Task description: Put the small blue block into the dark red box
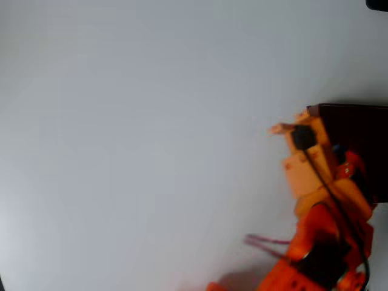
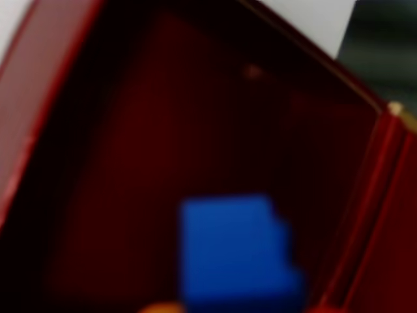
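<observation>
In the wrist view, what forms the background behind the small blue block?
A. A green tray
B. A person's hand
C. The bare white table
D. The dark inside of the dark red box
D. In the wrist view the small blue block, blurred and close to the camera, has the dark interior of the dark red box behind it, with the reddish walls framing it at left and right.
</observation>
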Controlling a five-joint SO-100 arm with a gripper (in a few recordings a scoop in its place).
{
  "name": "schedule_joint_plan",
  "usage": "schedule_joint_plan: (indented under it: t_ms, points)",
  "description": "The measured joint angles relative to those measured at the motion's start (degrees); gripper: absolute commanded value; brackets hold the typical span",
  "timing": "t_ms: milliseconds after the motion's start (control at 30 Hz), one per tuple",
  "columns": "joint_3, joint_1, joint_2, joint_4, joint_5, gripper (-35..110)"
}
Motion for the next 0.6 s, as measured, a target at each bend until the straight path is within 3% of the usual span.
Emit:
schedule_joint_plan:
  t_ms: [167,300,600]
  points:
    - [-2.4,4.5,-12.4,-6.4,0.0,1]
    - [-3.2,5.1,-19.2,-6.5,2.0,12]
    - [0.0,3.0,-10.5,-0.6,0.2,15]
